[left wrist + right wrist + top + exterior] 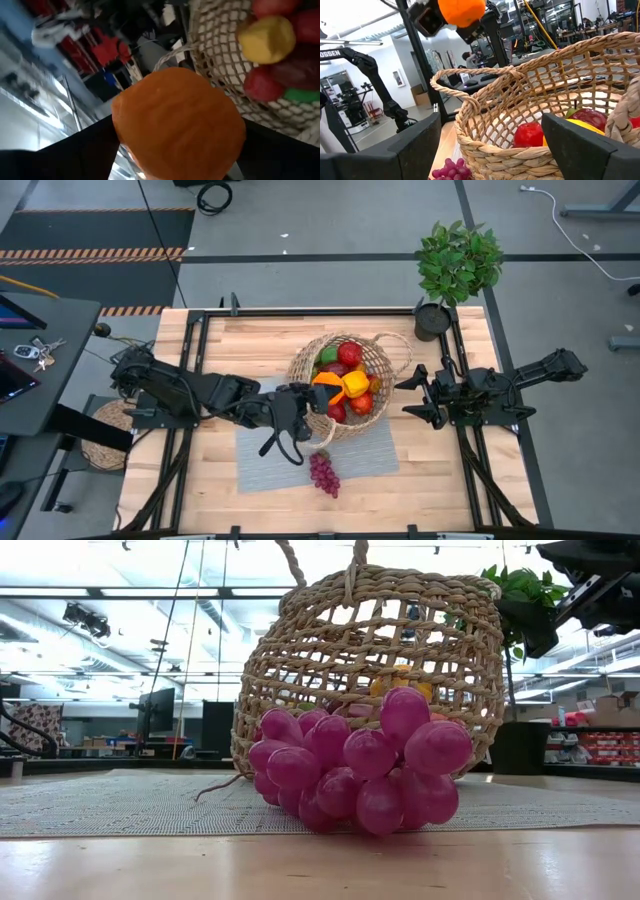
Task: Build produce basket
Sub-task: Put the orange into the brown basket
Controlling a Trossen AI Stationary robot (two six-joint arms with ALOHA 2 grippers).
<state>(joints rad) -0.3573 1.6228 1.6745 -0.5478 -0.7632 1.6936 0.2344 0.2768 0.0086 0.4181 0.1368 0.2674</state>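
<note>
From above: basket (385,355) standing on a grey mat (270,465) at mid-table, filled with produce, red apples (350,353), a yellow pepper (356,384), something green (329,356) at the far-left inside; left gripper (318,392) reaching over the basket's near-left rim, clasping an orange (327,380) between its fingers; purple grapes (324,472) lying on the mat just in front of the basket, apart from it; right gripper (415,395) hovering beside the basket's right side, fingers spread, holding nothing; potted plant (457,265) at the table's far right corner.

At table height: grapes (355,772) in the foreground on the mat (120,802); basket (380,650) behind them, yellow visible through the weave; plant pot (520,745) to the right behind.

Left wrist: orange (177,122) gripped between the two dark fingers (75,155); beyond it the basket's weave (215,45), with a yellow piece (267,37) and red fruit (262,82) inside.

Right wrist: own fingers (415,145) wide apart and empty, the basket (520,95) between and beyond them; red apple (528,135) inside; orange (461,11) held aloft above the far rim by the left gripper (452,20); grapes (450,170) low beside the basket.
</note>
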